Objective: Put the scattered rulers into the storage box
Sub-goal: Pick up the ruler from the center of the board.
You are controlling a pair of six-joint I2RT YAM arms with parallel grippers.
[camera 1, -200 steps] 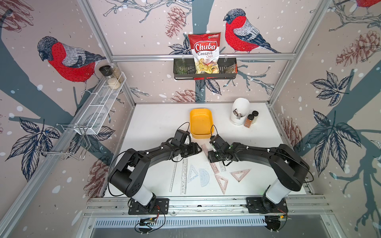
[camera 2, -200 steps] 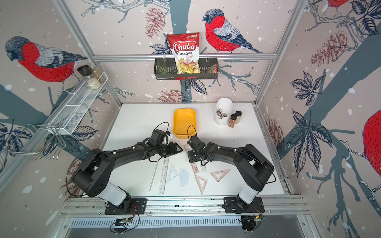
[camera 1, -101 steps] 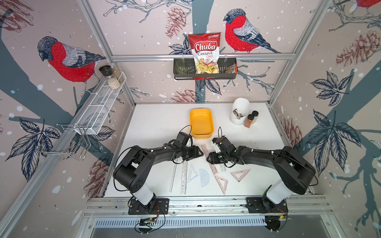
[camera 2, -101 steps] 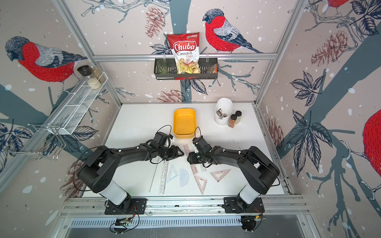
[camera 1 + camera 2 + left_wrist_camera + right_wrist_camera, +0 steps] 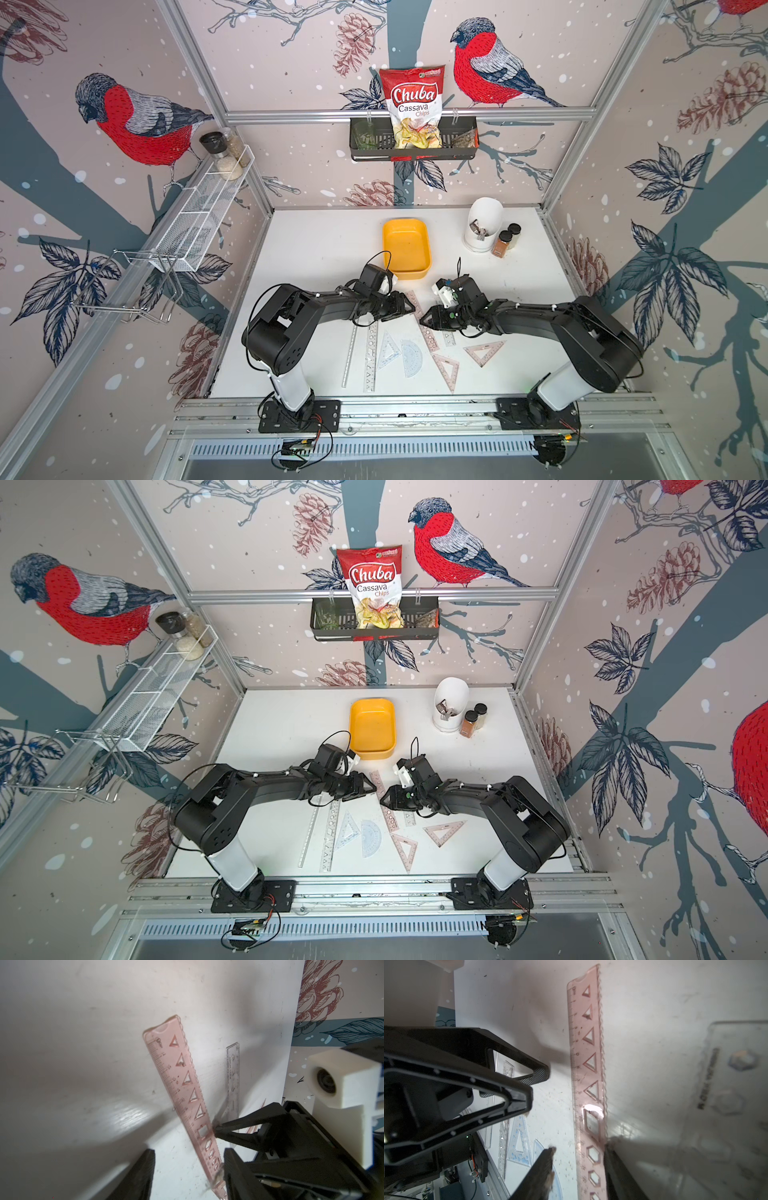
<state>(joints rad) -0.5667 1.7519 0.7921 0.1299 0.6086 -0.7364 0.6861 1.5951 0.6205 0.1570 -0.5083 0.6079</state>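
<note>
Partly, we lose the pink stencil ruler (image 5: 431, 343) under the left hand (image 5: 409, 311) and right hand (image 5: 423, 322) in both top views. Translucent plastic, triangle cutouts, one wavy edge; it lies on the table (image 5: 324, 257) near the yellow storage box (image 5: 409, 273). Both hands straddle it, each parted.

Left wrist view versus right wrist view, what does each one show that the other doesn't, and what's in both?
Only the left wrist view: the right arm's white camera block and the pinecone wall print. Only the right wrist view: the pale blue triangle and the clear stencil ruler beside it. Both: the pink stencil ruler lying on the white table, with the left claw and right claw both open astride it.
</note>
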